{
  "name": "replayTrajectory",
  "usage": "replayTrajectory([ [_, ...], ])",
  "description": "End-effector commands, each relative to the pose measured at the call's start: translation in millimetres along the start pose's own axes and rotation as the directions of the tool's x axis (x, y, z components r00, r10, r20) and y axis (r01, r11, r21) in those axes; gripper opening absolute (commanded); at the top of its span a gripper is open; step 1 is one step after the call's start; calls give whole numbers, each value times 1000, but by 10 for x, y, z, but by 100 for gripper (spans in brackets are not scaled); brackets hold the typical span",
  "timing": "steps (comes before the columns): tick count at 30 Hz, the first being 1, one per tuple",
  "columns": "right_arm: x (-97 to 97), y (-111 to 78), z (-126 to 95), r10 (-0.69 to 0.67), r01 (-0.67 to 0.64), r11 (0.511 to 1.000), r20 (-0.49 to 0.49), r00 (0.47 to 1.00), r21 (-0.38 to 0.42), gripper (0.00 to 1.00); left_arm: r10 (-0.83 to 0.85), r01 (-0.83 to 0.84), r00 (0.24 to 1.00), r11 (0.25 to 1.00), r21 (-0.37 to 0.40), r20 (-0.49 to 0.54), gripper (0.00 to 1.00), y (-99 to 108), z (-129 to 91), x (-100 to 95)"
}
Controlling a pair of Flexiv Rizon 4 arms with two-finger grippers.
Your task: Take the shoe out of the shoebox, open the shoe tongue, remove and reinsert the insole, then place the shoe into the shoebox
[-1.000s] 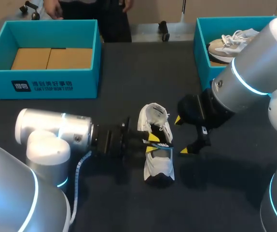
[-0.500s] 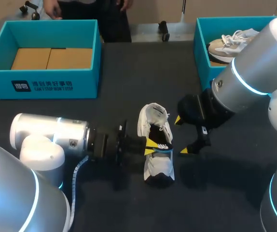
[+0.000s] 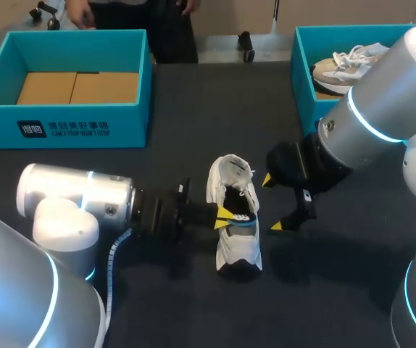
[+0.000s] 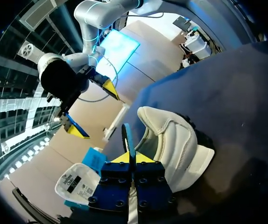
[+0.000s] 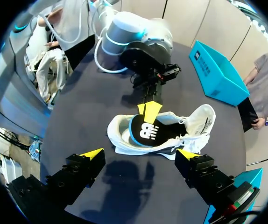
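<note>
A: Well, from the head view, where is the shoe (image 3: pixel 237 246)?
B: It lies on the dark counter (image 3: pixel 193 101), out of the teal shoebox (image 3: pixel 63 130) at the back left. A second teal box (image 3: pixel 304 80) at the back right holds another pale shoe (image 3: pixel 342 61).
A: And the arms?
B: The left gripper (image 3: pixel 226 215) is at the shoe's opening, its yellow tips pressed together on the dark insole (image 3: pixel 246 216). The right gripper (image 3: pixel 272 203) hangs just beside the shoe on its other side, fingers spread, holding nothing.
A: Does the left wrist view agree?
B: Yes: the insole's thin blue edge stands upright, pinched from both sides between the closed fingers, with the white shoe right ahead and the right gripper beyond it.
A: And the right wrist view?
B: Its own fingers stand wide apart above the counter. The shoe lies ahead of them, the insole partly out of the opening, the left gripper's tips on its edge, the tongue (image 5: pixel 204 119) folded back
</note>
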State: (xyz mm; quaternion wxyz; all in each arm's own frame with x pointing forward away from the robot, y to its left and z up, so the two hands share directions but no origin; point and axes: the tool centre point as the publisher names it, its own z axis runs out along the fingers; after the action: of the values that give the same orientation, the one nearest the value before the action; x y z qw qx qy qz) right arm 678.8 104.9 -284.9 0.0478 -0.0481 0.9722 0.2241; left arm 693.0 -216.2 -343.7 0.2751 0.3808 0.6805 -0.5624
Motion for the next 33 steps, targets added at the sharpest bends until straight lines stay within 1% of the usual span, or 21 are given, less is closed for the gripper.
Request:
replayTrajectory([
  [1,10,-3,14,0,0,1000,3,1000,-1,100,-10,10,1000,1000,2,-22,0,42,-6,24],
  [6,10,-3,14,0,0,1000,3,1000,-1,100,-29,29,999,1000,7,-38,0,76,32,59],
  [10,10,-3,14,0,0,1000,3,1000,-1,100,-26,26,999,999,19,-35,0,16,-26,37],
  [11,10,-3,14,0,0,1000,3,1000,-1,100,-24,25,999,999,22,-29,19,0,-46,22],
  [12,10,-3,14,0,0,1000,3,1000,-1,100,-21,22,999,1000,23,-27,32,-16,-64,8],
  [15,10,-3,14,0,0,1000,3,1000,-1,100,-5,6,1000,1000,28,-20,38,-78,-103,-38],
  [17,10,-3,14,0,0,1000,3,1000,-1,100,3,-2,1000,1000,30,-20,39,-109,-125,-61],
  [18,10,-3,14,0,0,1000,3,1000,-1,100,6,-6,1000,999,32,-20,42,-121,-134,-73],
  [22,10,-3,14,0,0,1000,3,1000,-1,100,16,-15,1000,999,37,-19,44,-162,-158,-112],
  [27,10,-3,14,0,0,1000,3,1000,-1,100,28,-28,1000,999,42,-12,42,-206,-195,-169],
  [33,10,-3,14,0,0,1000,3,1000,-1,100,31,-30,999,998,51,-19,32,-218,-185,-163],
])
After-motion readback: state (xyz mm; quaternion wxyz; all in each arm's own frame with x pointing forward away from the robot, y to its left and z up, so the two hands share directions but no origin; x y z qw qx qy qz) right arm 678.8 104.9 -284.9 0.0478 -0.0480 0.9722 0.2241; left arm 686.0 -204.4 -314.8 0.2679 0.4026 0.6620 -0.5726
